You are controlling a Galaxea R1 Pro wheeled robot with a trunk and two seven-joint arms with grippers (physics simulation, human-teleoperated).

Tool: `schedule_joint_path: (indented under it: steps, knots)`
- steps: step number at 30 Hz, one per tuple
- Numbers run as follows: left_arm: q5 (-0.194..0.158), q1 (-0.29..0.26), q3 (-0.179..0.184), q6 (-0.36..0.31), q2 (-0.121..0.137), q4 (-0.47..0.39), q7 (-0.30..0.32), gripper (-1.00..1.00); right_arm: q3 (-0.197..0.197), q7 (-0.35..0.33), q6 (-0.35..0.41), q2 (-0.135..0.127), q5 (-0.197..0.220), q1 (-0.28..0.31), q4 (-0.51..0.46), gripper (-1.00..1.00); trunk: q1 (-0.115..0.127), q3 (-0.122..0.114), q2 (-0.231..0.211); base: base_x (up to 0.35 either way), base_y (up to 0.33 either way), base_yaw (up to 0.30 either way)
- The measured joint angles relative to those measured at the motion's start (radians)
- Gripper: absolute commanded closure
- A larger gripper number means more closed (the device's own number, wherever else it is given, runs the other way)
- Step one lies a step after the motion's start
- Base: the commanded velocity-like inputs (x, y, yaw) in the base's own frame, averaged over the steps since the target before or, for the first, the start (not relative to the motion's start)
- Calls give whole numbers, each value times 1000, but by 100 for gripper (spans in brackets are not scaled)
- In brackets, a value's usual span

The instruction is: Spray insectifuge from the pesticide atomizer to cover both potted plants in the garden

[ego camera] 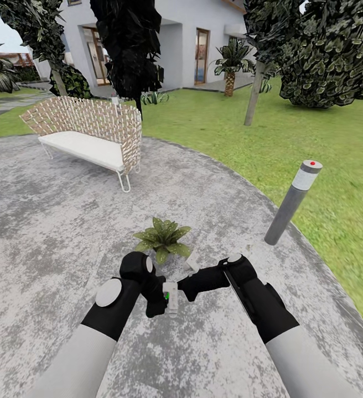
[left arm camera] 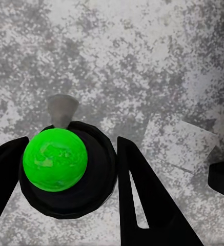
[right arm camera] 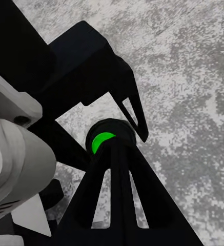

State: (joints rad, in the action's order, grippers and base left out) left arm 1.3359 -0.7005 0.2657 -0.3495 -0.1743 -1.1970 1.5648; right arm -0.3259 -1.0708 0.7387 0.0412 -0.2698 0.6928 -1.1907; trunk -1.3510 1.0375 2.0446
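Note:
The pesticide atomizer (ego camera: 170,299), a small dark bottle with a bright green patch, is held over the patio (ego camera: 48,232) by my left gripper (ego camera: 166,297), which is shut on it. In the left wrist view the atomizer (left arm camera: 60,166) sits end-on between the two black fingers (left arm camera: 137,200), its grey spray head beyond it. My right gripper (ego camera: 190,289) is shut, and its tips (right arm camera: 112,146) are clear of the atomizer (right arm camera: 102,142). One potted plant (ego camera: 162,237), a low green rosette, stands just ahead of both grippers. The other potted plant is out of view.
A grey bollard lamp (ego camera: 291,203) with a red dot leans at the patio's right edge, lawn (ego camera: 314,132) beyond it. A woven bench (ego camera: 87,138) with a white cushion stands at the back left. Trees, a palm (ego camera: 231,61) and the house lie farther off.

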Motion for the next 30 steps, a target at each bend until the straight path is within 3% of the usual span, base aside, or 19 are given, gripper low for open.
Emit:
schedule_joint_path:
  steps: [4,7,13,30]
  knots:
    - [0,-5,1,0,0,0,0,100,0,0,0,0,0,0,0,100,0,0,0,0,0,0]
    - [-3,-43,1,-1,0,0,0,100,0,0,0,-2,0,0,1,100,0,0,0,0,0,0]
    - [-53,-52,1,-1,0,0,0,100,0,0,-2,-3,0,0,1,100,0,0,0,0,0,0]
    - [-55,-52,4,-1,0,1,0,100,0,0,-3,-3,0,0,1,100,0,0,0,0,0,0]
